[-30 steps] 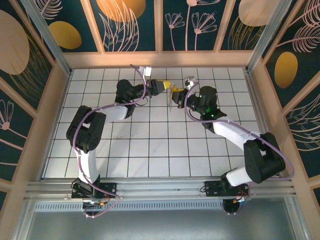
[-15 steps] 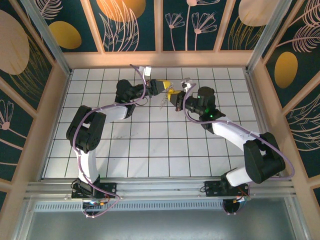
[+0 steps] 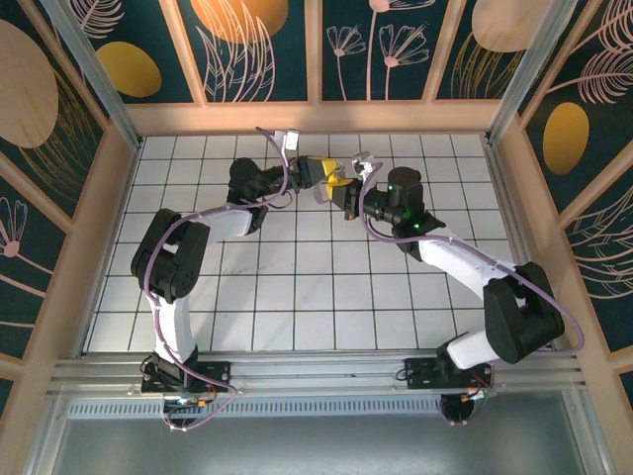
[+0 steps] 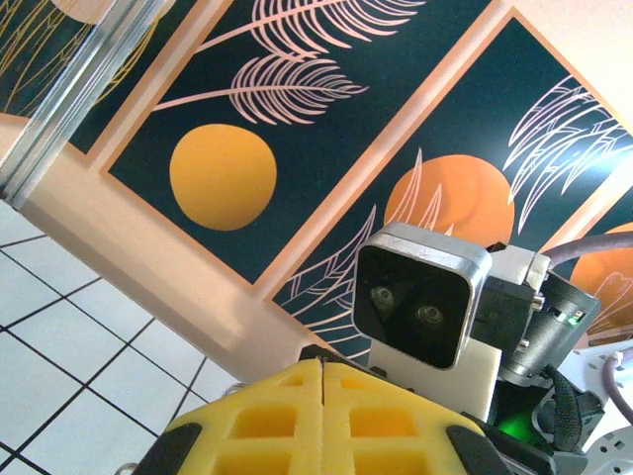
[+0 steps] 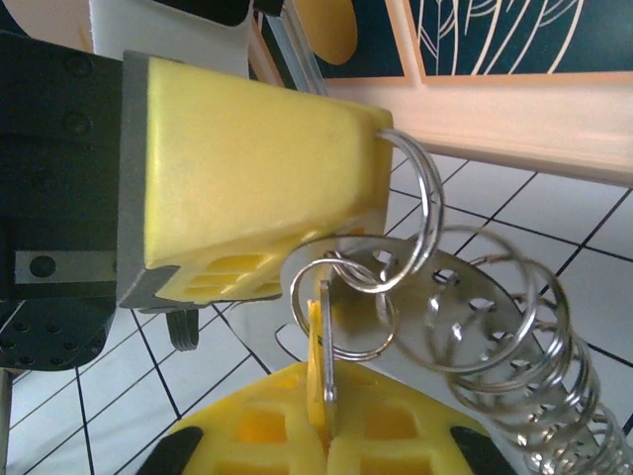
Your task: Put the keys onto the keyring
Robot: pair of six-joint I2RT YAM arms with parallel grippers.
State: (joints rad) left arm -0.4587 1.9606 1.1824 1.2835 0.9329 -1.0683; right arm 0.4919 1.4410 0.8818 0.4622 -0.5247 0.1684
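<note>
Both closed: left gripper point(image 5: 381, 134) clamps silver wire split ring point(image 5: 432, 203), right gripper point(image 5: 323, 416) pinches thin flat metal key point(image 5: 326, 341); advise slow, aligned threading.

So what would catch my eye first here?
Two robot arms meet over the far middle of the white tiled table, the yellow-tipped left gripper and right gripper almost nose to nose. Up close, the left one pinches a shiny keyring trailing a metal coil, while the right clamps a thin key.
</note>
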